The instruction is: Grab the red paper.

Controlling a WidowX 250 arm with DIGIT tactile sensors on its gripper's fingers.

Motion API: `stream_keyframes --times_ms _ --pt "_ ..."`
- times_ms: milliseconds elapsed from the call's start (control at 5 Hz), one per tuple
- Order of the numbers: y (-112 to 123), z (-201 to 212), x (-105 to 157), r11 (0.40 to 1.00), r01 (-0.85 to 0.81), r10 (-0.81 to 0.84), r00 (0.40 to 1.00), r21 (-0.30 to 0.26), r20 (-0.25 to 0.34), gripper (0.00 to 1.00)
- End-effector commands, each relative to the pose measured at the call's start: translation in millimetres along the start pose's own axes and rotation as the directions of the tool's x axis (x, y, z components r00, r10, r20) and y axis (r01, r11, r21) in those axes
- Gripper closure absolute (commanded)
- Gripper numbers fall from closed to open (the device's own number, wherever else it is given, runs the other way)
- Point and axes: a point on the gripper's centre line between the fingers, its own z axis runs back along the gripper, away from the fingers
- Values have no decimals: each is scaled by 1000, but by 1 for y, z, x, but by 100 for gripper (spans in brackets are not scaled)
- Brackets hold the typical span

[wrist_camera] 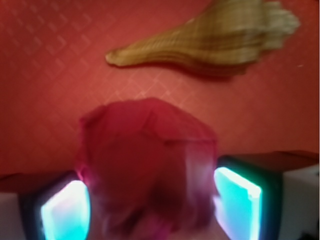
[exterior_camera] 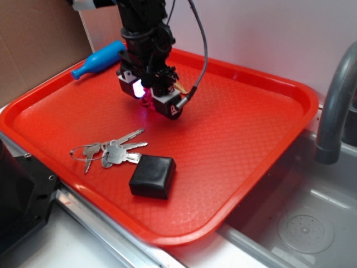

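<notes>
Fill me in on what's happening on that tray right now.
The robot's gripper is down on the red tray with the red paper sitting between its lit fingers. Whether they have clamped it yet is unclear. A tan seashell lies just beyond the wad. Keys, a black box and a blue bottle lie untouched.

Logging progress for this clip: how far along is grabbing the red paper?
Done: the gripper has reached the red paper, which sits between its lit pads in the wrist view, beside the seashell. In hand: positioning the open fingers; contact looks near, but whether it is clamped yet is unclear. Left: a firm grip and a lift off the tray.
</notes>
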Motion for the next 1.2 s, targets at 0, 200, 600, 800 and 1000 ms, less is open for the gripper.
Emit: stream_keyframes --times_ms 0,200,600,800,1000 --pt "12 -4 6 999 -37 37 999 11 27 100" --pt "14 3 6 999 -42 42 998 11 36 100" --pt "16 16 6 999 -39 39 998 3 55 100" --pt "15 37 1 999 -40 40 997 -7 63 100" --pt "8 88 -17 997 -59 61 997 -40 55 100"
